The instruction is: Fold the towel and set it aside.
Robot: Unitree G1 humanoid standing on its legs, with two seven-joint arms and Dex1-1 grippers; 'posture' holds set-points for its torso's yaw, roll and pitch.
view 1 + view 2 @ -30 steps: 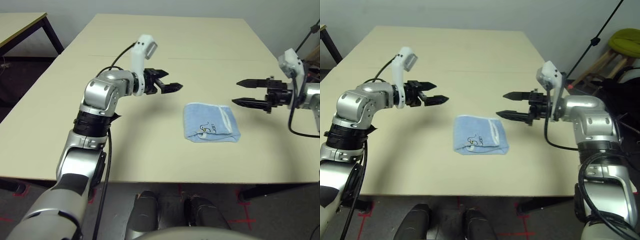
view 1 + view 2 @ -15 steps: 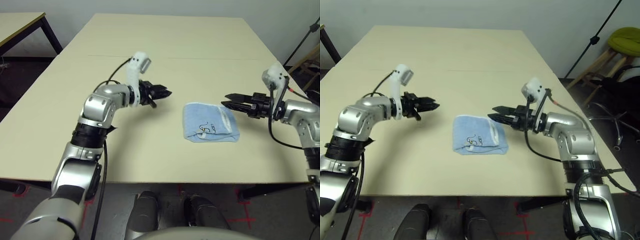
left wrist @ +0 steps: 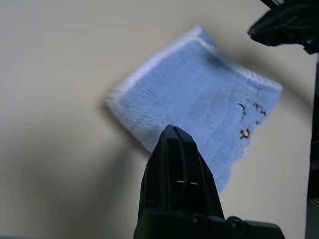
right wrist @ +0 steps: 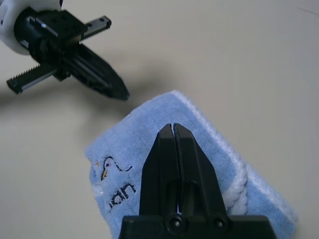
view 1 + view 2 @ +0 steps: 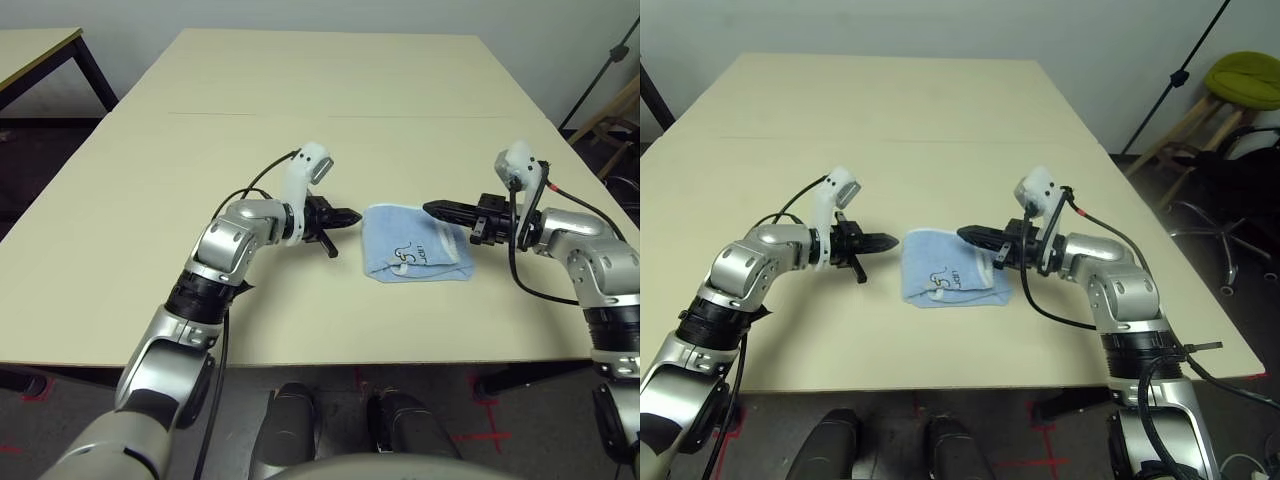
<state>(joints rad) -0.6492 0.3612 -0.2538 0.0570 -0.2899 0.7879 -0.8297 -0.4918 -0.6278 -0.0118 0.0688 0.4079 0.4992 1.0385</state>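
The towel (image 5: 413,242) lies folded into a small light-blue square with white edging on the beige table (image 5: 320,120), embroidered mark facing up. My left gripper (image 5: 352,215) is shut, its tip just beside the towel's left edge. My right gripper (image 5: 432,209) is shut too, its tip hovering over the towel's far right part. In the left wrist view the closed fingers (image 3: 174,164) point at the towel (image 3: 199,104). From the right wrist, the closed fingers (image 4: 174,159) hang above the towel (image 4: 149,149), with the left gripper (image 4: 122,94) close beyond it. Neither holds the cloth.
A second table (image 5: 40,50) stands at the far left. A green stool (image 5: 1245,80) and a black stand (image 5: 1185,75) are off the table's right side. Open tabletop lies all around the towel.
Both grippers closed from open and moved inward from either side toward the towel. The towel has not moved.
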